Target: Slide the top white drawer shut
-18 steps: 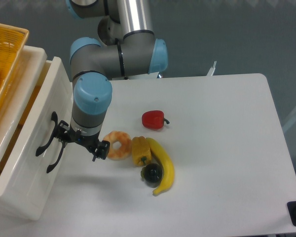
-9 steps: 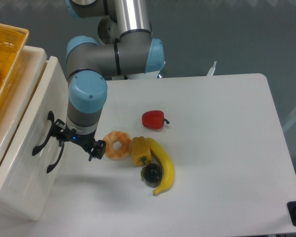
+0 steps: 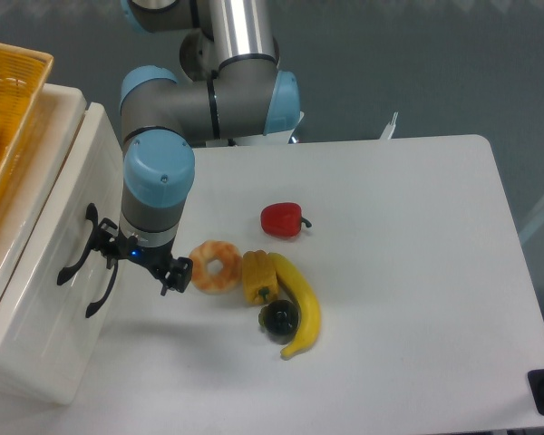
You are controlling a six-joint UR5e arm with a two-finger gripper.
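- Up close, my gripper (image 3: pixel 138 262) hangs low beside the cabinet front, its two black fingers (image 3: pixel 178 273) spread apart and grasping nothing; one finger sits by the black handles, the other points toward the table.
- From my remote seat I see the grey-and-blue arm (image 3: pixel 159 177) reaching down from the upper middle of the frame, its wrist tilted toward the cabinet.
- I find the top white drawer (image 3: pixel 50 195) at the left edge, its glossy front panel lying nearly flush with the cabinet's lower white front (image 3: pixel 50 340); whether it is fully home I cannot tell.
- I note the drawer's curved black handle (image 3: pixel 77 254) just beside the gripper, and I cannot tell whether they touch.
- I see a woven yellow basket (image 3: pixel 14 77) on top of the cabinet, in the upper left corner.
- On the white table (image 3: pixel 408 272), a ring-shaped pastry (image 3: pixel 214 266) lies just right of the gripper.
- I count beside it a yellow pepper (image 3: pixel 258 275), a banana (image 3: pixel 304 313) and a dark round fruit (image 3: pixel 279 318), all bunched together.
- A red pepper (image 3: pixel 282 219) lies apart from them, farther back.
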